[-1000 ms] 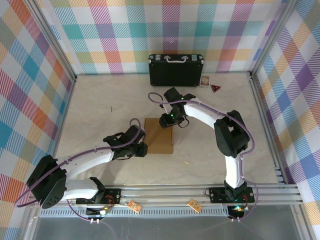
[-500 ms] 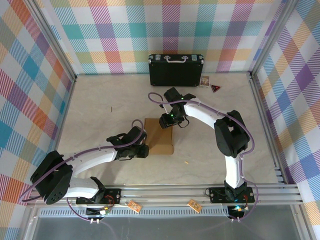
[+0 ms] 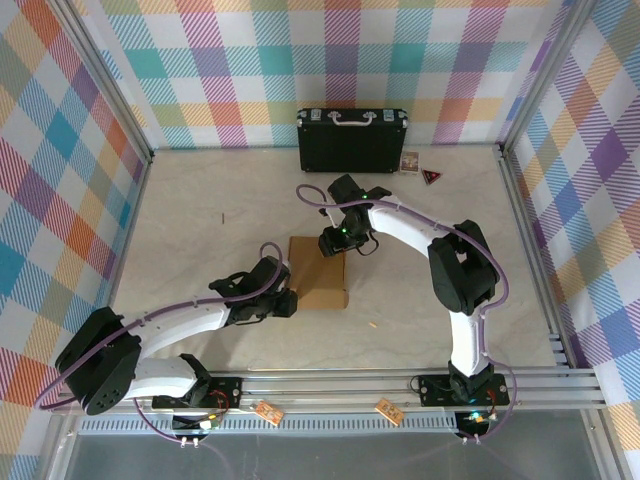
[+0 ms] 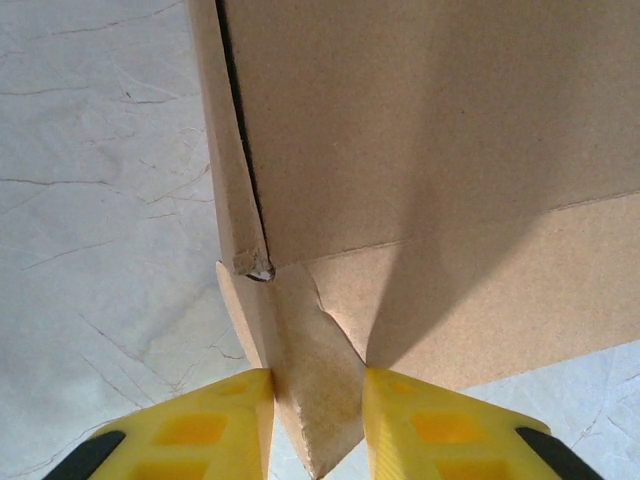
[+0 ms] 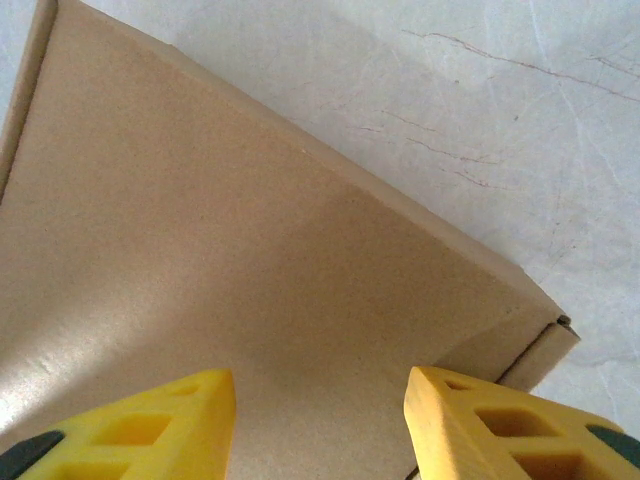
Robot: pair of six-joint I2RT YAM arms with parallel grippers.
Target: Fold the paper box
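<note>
The paper box (image 3: 315, 275) is folded brown cardboard lying flat in the middle of the table. My left gripper (image 3: 287, 300) is at its near left corner. In the left wrist view the yellow fingers (image 4: 225, 420) stand part open on both sides of a pointed corner flap (image 4: 315, 400) that sticks out below the box's side (image 4: 430, 130). My right gripper (image 3: 333, 243) is over the far right part of the box. In the right wrist view its gripper (image 5: 320, 375) stands open above the flat top panel (image 5: 230, 220), with nothing held between the fingers.
A black hard case (image 3: 351, 140) with a silver handle stands against the back wall. A small card (image 3: 409, 162) and a red triangle (image 3: 431, 177) lie to its right. Metal rails (image 3: 350, 385) edge the near side, and plaid walls close the other three.
My left gripper has shifted slightly toward the near edge at the box's corner, still at the flap. The right arm and the box have stayed put.
</note>
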